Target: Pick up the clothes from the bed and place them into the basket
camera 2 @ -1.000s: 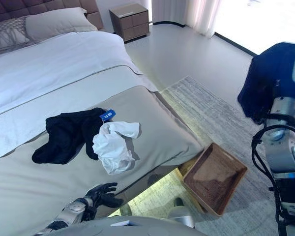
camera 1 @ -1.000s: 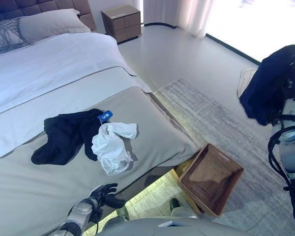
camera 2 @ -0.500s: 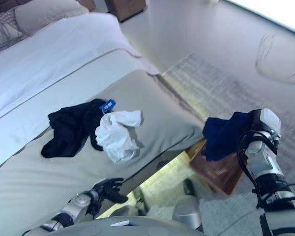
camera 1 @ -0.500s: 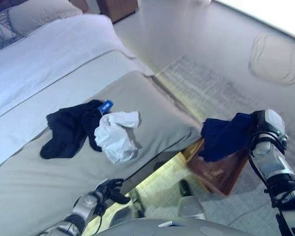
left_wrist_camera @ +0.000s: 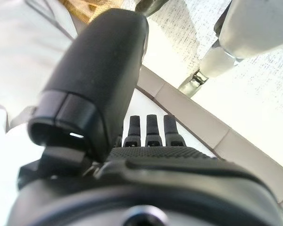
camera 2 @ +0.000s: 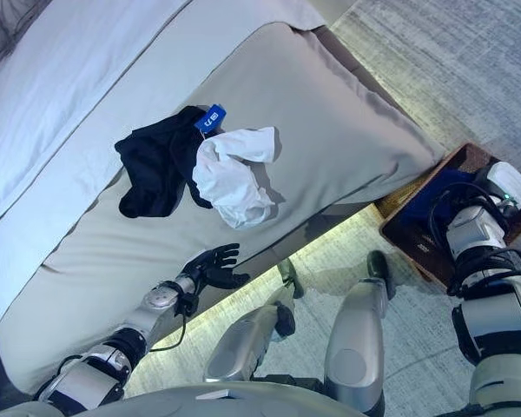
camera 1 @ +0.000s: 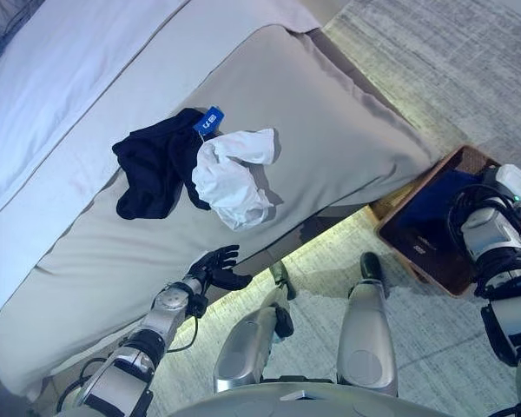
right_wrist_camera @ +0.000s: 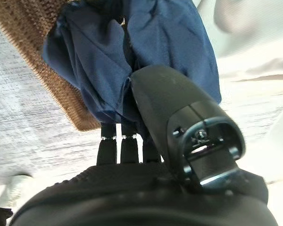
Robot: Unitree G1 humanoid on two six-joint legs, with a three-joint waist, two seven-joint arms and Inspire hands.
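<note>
The right hand [right_wrist_camera: 146, 207] reaches down into the brown woven basket [camera 1: 469, 278] on the floor beside the bed [camera 1: 330, 113], its fingers [right_wrist_camera: 125, 141] and thumb closed on a navy blue garment [right_wrist_camera: 170, 42] — the cloth hangs past the fingers and lies inside the basket, against its woven wall. On the bed's grey cover two more pieces lie touching each other: a black garment [camera 1: 152, 165] with a small blue tag [camera 1: 210, 122], and a crumpled white garment [camera 1: 230, 169] just beside it, partly over its edge. The left hand [camera 1: 215, 268] hangs low at the bed's near edge, fingers spread and loosely curved — holding nothing.
</note>
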